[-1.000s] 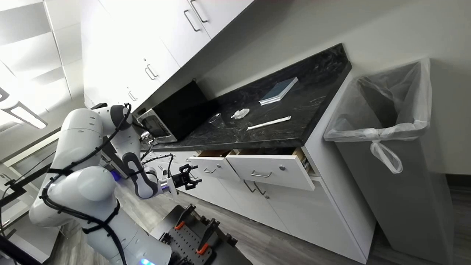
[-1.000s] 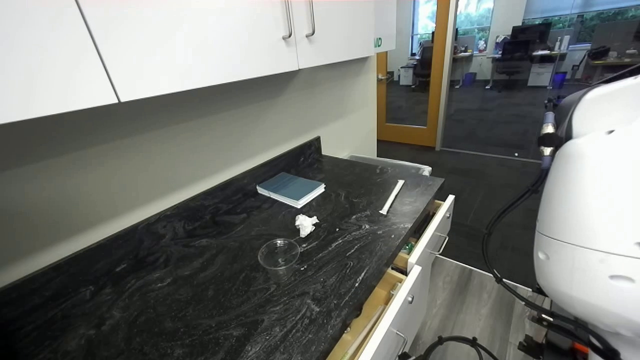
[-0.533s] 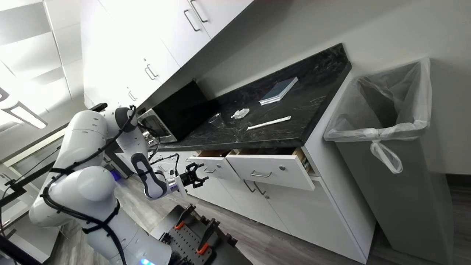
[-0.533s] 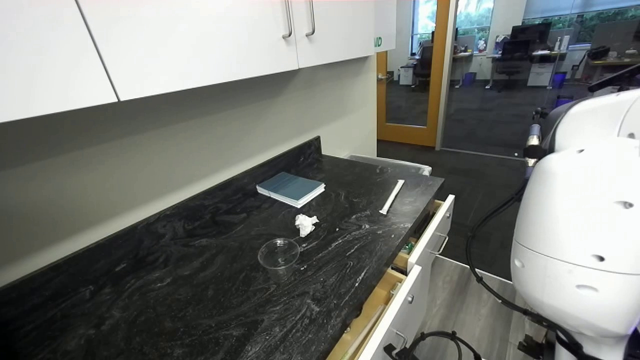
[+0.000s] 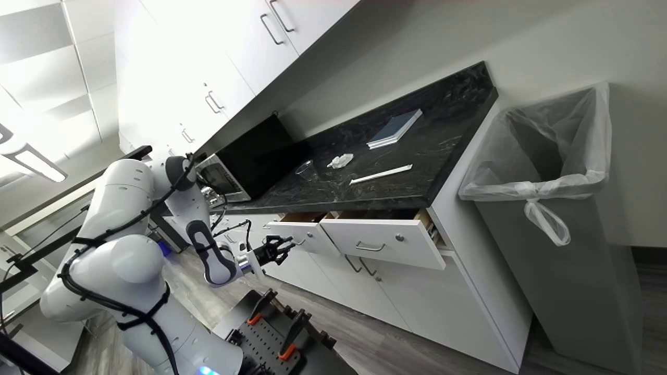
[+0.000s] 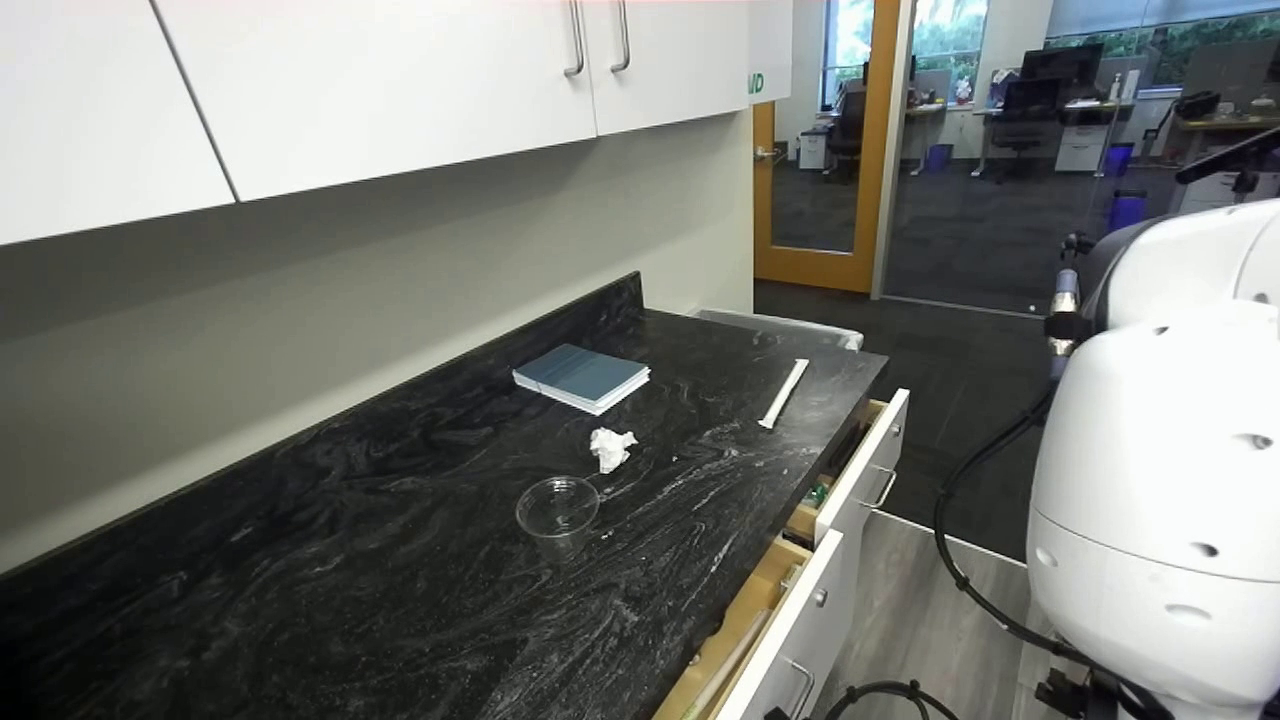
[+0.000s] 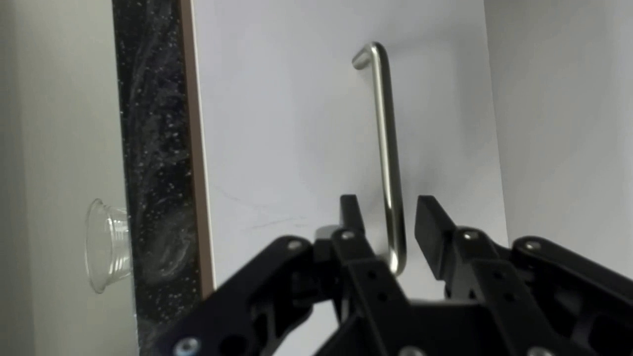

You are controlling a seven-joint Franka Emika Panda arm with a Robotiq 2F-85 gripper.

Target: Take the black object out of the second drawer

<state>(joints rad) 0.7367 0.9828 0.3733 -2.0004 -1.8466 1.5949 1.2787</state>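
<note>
The second drawer (image 5: 319,238), the narrower white-fronted one, stands pulled out in both exterior views; its tan wooden inside (image 6: 735,635) holds a long pale piece. My gripper (image 5: 290,245) is in front of it at its bar handle. Close up in the wrist view, the silver handle (image 7: 386,123) runs between the two fingers of my gripper (image 7: 388,207), near the handle's lower end. The jaws are partly closed, with a gap visible on each side of the bar, so they stand open. The black object is hidden from view.
A wider drawer (image 5: 380,237) beside it is also pulled out. On the black countertop (image 6: 400,580) are a clear cup (image 6: 558,508), crumpled paper (image 6: 610,450), a wrapped stick (image 6: 784,394) and a blue book (image 6: 582,375). A lined bin (image 5: 547,219) stands past the counter's end.
My gripper has moved right in an exterior view, up to the second drawer's handle. Its jaws, wide apart before, have drawn closer together. Both drawers stand where they were.
</note>
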